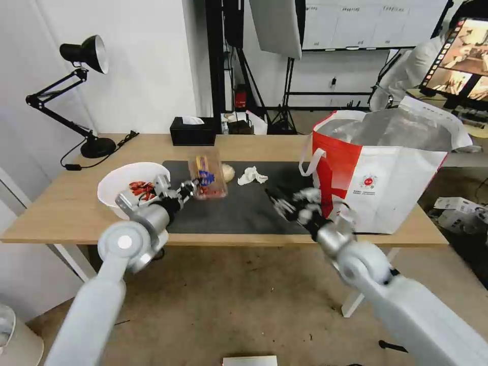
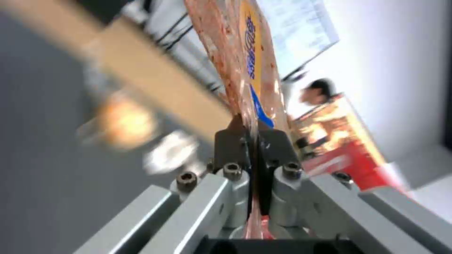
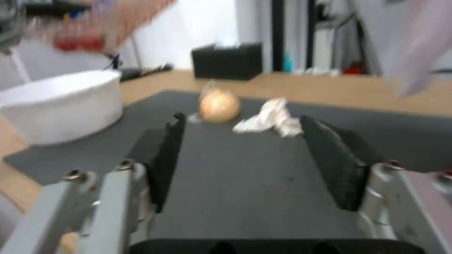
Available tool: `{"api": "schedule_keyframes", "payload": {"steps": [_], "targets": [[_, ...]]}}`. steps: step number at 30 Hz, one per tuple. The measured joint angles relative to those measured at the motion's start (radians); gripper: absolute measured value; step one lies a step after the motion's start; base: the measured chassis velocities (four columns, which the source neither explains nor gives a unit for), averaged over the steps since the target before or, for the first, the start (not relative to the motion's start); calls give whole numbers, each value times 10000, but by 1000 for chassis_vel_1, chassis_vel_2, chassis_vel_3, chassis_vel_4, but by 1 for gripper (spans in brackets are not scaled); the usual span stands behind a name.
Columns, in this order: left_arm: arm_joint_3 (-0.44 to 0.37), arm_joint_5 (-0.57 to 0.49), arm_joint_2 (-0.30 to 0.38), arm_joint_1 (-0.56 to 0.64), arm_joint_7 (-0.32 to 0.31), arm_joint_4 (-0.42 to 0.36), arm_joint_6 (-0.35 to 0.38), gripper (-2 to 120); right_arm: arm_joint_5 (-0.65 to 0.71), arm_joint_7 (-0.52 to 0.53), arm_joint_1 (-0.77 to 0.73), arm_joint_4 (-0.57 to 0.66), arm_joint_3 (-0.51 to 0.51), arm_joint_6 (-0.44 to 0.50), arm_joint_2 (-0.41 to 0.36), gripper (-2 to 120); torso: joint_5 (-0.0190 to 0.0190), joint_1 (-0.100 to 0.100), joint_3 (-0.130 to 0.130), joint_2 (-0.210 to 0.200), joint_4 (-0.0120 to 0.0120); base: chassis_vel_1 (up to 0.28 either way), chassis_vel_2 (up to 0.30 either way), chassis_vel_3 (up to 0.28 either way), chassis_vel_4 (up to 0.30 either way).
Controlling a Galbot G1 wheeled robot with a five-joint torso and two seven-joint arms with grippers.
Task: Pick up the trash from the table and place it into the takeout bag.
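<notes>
Left gripper (image 1: 190, 187) pinches the clear plastic bag (image 1: 207, 178) — lifted above the mat; right gripper (image 3: 249, 155) spread, empty.

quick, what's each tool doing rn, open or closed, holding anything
Left tool: closed on a clear plastic bag, held above the mat.
Right tool: open, holding nothing, low over the mat.

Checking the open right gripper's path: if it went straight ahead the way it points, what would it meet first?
Probably the crumpled white tissue, which lies ahead between the right gripper's open fingers on the dark mat; the wrapped beige ball sits just beside it. Depth is uncertain.
</notes>
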Motion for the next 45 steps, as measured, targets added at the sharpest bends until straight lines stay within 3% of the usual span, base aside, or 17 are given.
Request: {"api": "schedule_keyframes", "payload": {"steps": [6,8,9,12,13,16,17,19,21,22,25,31,36,45], "targets": [[1285,343,150,-1560,130,187,-715,0,-228,597,-1544,1039,680,-27,-112,89,4,1,1,0,0,0,0,0,0],[2332,549,148,-2734,48,546,-1154,0,-479,725,-2058,1324,819,-90,-73,97,5,0,1,-1,0,0,0,0,0],[2332,549,148,-2734,48,546,-1154,0,-479,725,-2058,1324,819,-90,-73,97,5,0,1,-1,0,0,0,0,0],[4352,1223,-154,-4754,-273,1457,-1786,0,-823,784,-2357,1370,810,-174,301,100,5,3,4,-2,1,0,0,0,0],[4352,1223,-154,-4754,-273,1457,-1786,0,-823,784,-2357,1370,810,-174,301,100,5,3,4,-2,1,0,0,0,0],[5978,1863,-814,-6367,-552,2515,-2111,0,-1123,795,-2582,1337,680,-326,911,100,7,4,4,-2,-2,0,0,0,0],[5978,1863,-814,-6367,-552,2515,-2111,0,-1123,795,-2582,1337,680,-326,911,100,7,4,4,-2,-2,0,0,0,0],[6913,2747,-1450,-7290,-587,3361,-2196,0,-1351,793,-2674,1302,595,-384,1237,100,10,3,3,-1,-2,0,0,0,0],[7745,3745,-2040,-8062,-440,4131,-2209,0,-1503,782,-2739,1279,551,-407,1398,100,9,3,4,-2,-2,0,0,0,0],[7745,3745,-2040,-8062,-440,4131,-2209,0,-1503,782,-2739,1279,551,-407,1398,100,9,3,4,-2,-2,0,0,0,0],[8674,5134,-2722,-8855,3,4970,-2207,0,-1672,763,-2821,1288,535,-421,1457,100,10,3,3,-1,-2,0,0,0,0],[9309,5860,-3144,-9216,483,5532,-2190,0,-1716,746,-2990,1409,581,-423,1464,100,8,3,3,-2,0,0,0,0,0],[9598,5907,-3134,-9239,615,5541,-2184,2,-1740,715,-3126,1419,635,-405,1462,100,6,3,3,-2,1,0,0,0,0],[9628,5389,-3065,-9308,423,5288,-2166,36,-1784,677,-3150,1361,622,-383,1541,100,5,2,3,-2,1,0,0,0,0]]}}
